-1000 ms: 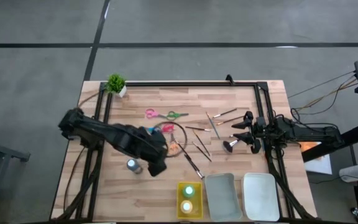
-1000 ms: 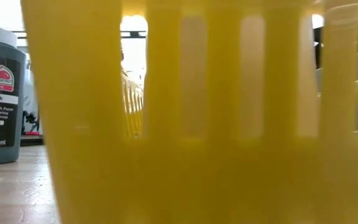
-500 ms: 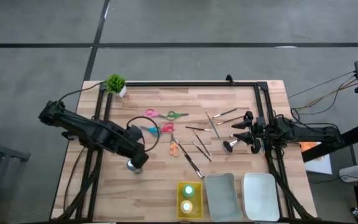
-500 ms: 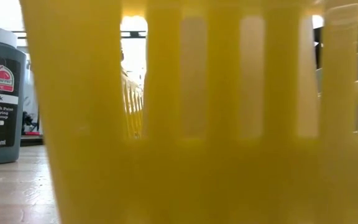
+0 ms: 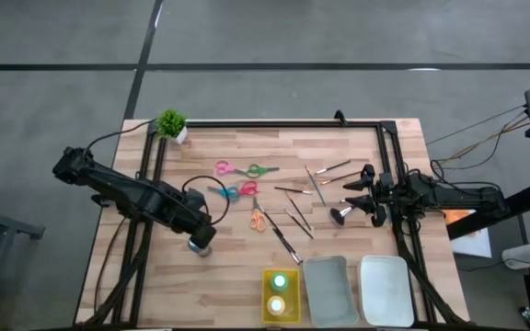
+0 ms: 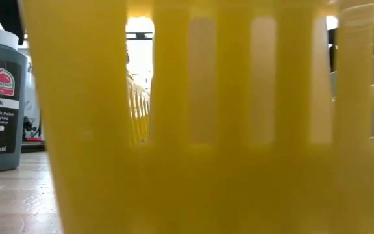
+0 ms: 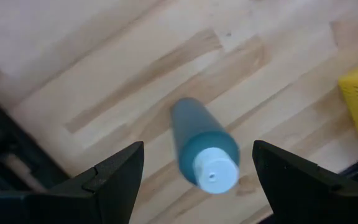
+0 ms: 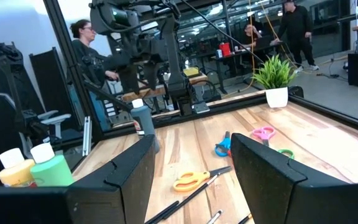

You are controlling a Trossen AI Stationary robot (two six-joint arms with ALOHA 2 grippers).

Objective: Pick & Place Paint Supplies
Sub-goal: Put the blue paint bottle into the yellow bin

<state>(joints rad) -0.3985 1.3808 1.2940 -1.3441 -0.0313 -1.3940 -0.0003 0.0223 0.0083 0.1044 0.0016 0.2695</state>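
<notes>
Grey paint bottle (image 7: pixel 202 151) stood upright on the worktop (image 5: pixel 357 152), at about seven o'clock from its centre. I had my left tool (image 7: pixel 197 177) spread wide just above the bottle, one finger on each side, neither touching it. My right tool (image 5: pixel 355 195) waited released at the three o'clock edge, beside the stubby brush (image 5: pixel 341 215).

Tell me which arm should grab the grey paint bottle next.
Left. The left gripper hangs open right above the grey paint bottle, fingers either side of it, with the bottle upright on the table. The right gripper waits at the far side by the brushes.
</notes>
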